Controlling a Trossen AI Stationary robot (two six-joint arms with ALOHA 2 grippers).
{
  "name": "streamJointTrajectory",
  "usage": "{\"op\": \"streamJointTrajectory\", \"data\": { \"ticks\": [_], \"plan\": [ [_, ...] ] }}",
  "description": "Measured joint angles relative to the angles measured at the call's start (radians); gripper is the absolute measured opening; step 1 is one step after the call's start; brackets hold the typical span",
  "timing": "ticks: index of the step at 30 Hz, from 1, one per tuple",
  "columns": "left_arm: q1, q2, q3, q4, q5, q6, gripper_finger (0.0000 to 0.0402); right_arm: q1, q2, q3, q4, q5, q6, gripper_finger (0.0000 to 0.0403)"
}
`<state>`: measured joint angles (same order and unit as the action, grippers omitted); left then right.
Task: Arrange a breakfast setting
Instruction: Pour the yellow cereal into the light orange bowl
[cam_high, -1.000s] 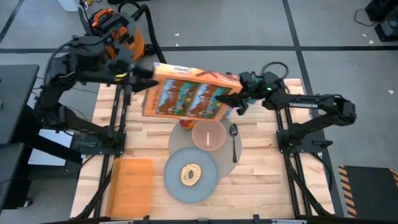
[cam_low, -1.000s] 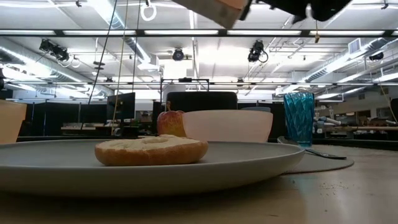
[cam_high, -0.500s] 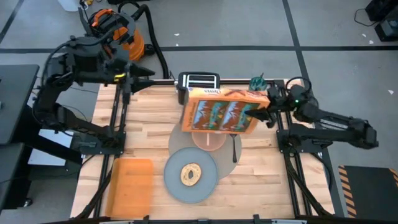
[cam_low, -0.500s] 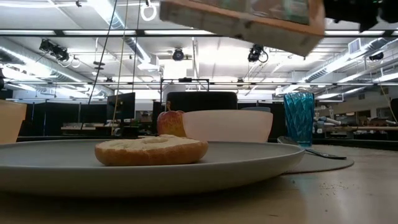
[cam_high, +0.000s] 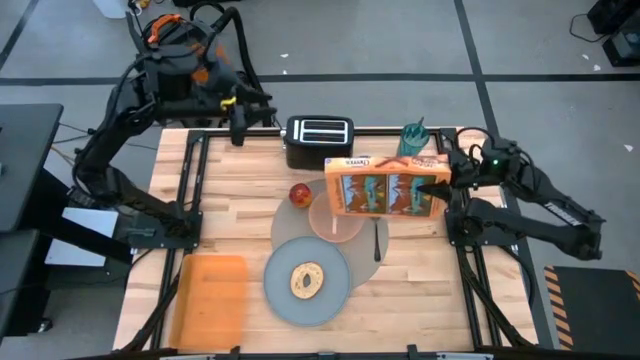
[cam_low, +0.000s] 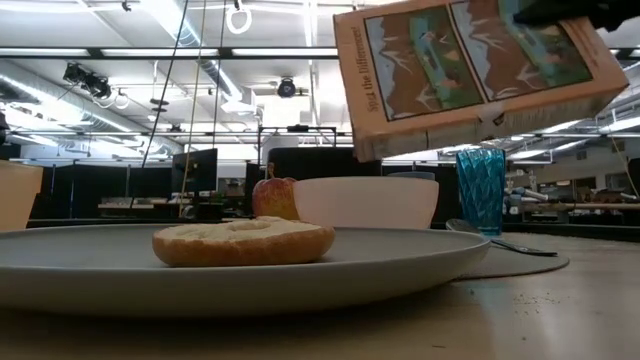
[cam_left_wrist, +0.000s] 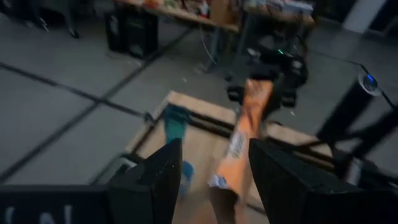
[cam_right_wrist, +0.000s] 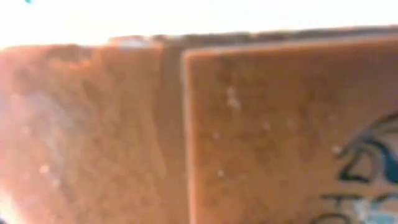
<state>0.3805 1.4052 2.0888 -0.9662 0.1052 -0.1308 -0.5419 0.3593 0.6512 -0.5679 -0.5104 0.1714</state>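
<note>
My right gripper (cam_high: 447, 180) is shut on an orange cereal box (cam_high: 388, 188), held in the air over the pink bowl (cam_high: 333, 226) and the dark spoon (cam_high: 376, 238). The box fills the right wrist view (cam_right_wrist: 199, 124) and hangs at the top of the low view (cam_low: 470, 70). The bagel (cam_high: 306, 281) lies on the grey plate (cam_high: 285, 300), which overlaps the taupe mat (cam_high: 362, 268). The red apple (cam_high: 300, 194) sits at the mat's far left. The blue cup (cam_high: 413, 137) stands at the far right. My left gripper (cam_high: 240, 125) is open and empty, high over the table's far left. My right gripper holds the cereal box by its right end (cam_high: 437, 186), coming level from the table's right side. One finger shows across the box's printed face; the other is hidden behind the box. The box hangs clear of the table, tilted, its printed face (cam_low: 480, 50) turned up and toward the near edge.
A black toaster (cam_high: 319, 140) stands at the far edge, just beyond the box. An orange board (cam_high: 210, 297) lies at the near left. Bare wood shows at the near right (cam_high: 420, 290) and at the left (cam_high: 225, 200).
My right gripper has carried the cereal box from the table's far middle toward the right edge and lower. The box has tipped from lying nearly flat to standing more on edge. My left gripper, which was beside the box's left end, has drawn back toward the far edge.
</note>
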Motion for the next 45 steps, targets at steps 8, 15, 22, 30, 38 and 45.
{"op": "streamJointTrajectory", "data": {
  "ticks": [8, 15, 22, 30, 38, 45],
  "plan": [
    [0.056, 0.026, 0.0, 0.038, 0.003, 0.048, 0.0192, 0.038, 0.199, 0.232, -0.201, 0.071, -0.181, 0.0213],
    [0.051, 0.028, 0.0, -0.009, 0.005, 0.063, 0.0192, 0.096, 0.373, 0.36, -0.261, 0.075, -0.285, 0.0213],
    [0.047, 0.023, 0.0, -0.061, 0.006, 0.063, 0.0192, 0.16, 0.455, 0.439, -0.293, 0.099, -0.314, 0.0213],
    [0.047, 0.023, 0.0, -0.065, 0.005, 0.064, 0.0192, 0.222, 0.479, 0.504, -0.385, 0.184, -0.314, 0.0213],
    [0.047, 0.023, 0.0, -0.064, 0.005, 0.065, 0.0192, 0.229, 0.48, 0.524, -0.382, 0.255, -0.308, 0.0213],
    [0.047, 0.023, 0.0, -0.064, 0.005, 0.064, 0.0192, 0.229, 0.488, 0.524, -0.363, 0.162, -0.294, 0.0213]
  ]
}}
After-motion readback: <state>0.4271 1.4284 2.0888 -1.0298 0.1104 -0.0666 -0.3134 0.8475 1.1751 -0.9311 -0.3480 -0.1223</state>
